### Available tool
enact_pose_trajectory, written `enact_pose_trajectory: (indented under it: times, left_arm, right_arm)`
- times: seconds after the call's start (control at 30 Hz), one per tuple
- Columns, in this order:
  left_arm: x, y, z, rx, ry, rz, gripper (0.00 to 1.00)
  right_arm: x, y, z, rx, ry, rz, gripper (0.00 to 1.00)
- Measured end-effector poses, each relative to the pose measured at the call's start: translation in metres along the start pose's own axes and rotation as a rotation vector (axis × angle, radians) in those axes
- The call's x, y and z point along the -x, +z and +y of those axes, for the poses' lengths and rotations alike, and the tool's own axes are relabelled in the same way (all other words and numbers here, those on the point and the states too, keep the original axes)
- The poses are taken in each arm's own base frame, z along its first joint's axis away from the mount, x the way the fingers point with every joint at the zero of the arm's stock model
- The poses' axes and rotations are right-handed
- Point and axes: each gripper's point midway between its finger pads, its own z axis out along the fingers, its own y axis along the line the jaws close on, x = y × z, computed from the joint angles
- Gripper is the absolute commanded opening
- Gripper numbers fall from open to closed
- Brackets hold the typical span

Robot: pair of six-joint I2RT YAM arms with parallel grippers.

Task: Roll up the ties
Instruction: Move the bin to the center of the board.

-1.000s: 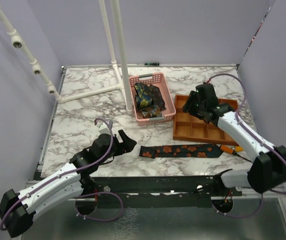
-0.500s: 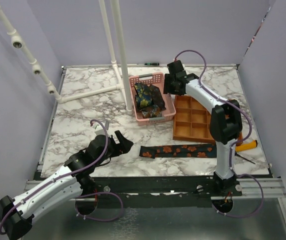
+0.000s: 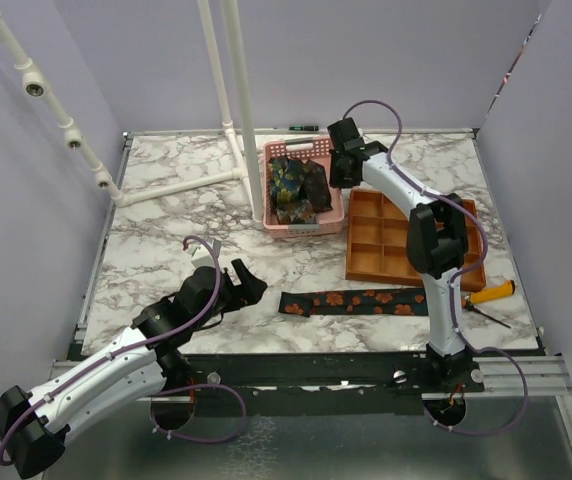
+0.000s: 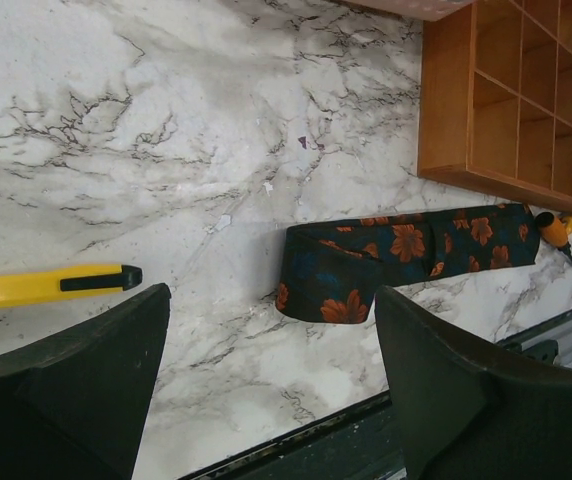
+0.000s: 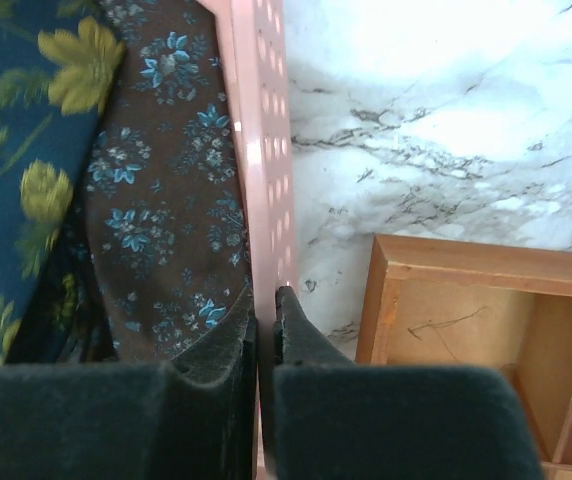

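Our right claw (image 5: 264,305) pinches the wall of the pink basket (image 5: 258,150). Our left claw (image 4: 269,300), spread wide, and the flowered tie (image 4: 406,250) are in front of it.

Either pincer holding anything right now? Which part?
Right pincer clamps the pink basket by its side wall, one finger inside, one outside. Left pincer is open, holding nothing.

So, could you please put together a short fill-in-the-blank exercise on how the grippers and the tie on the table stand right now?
1. The right gripper has its jaws ____ on the wall of the pink basket.
2. The left gripper has its jaws ____, with nothing held between them.
3. The tie lying flat on the table bears ____ flowers.

Missing words: shut; open; orange.
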Motion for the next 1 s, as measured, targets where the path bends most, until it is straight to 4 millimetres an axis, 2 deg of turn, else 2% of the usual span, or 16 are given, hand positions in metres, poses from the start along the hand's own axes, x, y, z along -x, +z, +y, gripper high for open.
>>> enact_pose_trajectory:
  times: [0.13,0.43,0.57,0.7,0.9,1.0]
  left_arm:
    - [0.000,0.000,0.000,0.000,0.000,-0.001,0.84]
    - [0.000,0.000,0.001,0.005,0.001,0.001,0.84]
    - [-0.001,0.001,0.002,0.010,0.001,0.004,0.84]
    - [-0.004,0.003,0.004,0.024,0.005,0.015,0.84]
    - [-0.004,0.003,0.005,0.028,-0.006,0.012,0.84]
    - [-0.002,0.003,0.004,0.027,-0.016,0.005,0.84]
  right_arm:
    - [0.016,-0.003,-0.009,-0.011,0.096,-0.028,0.00]
    - [0.041,-0.003,-0.054,-0.083,0.326,-0.062,0.00]
    - [0.048,-0.009,-0.070,-0.086,0.492,-0.094,0.00]
    - [0.052,-0.020,-0.078,-0.089,0.684,-0.121,0.00]
    - [0.071,-0.019,-0.067,-0.071,0.954,-0.151,0.00]
    - [0.069,-0.013,-0.055,-0.073,1.057,-0.142,0.00]
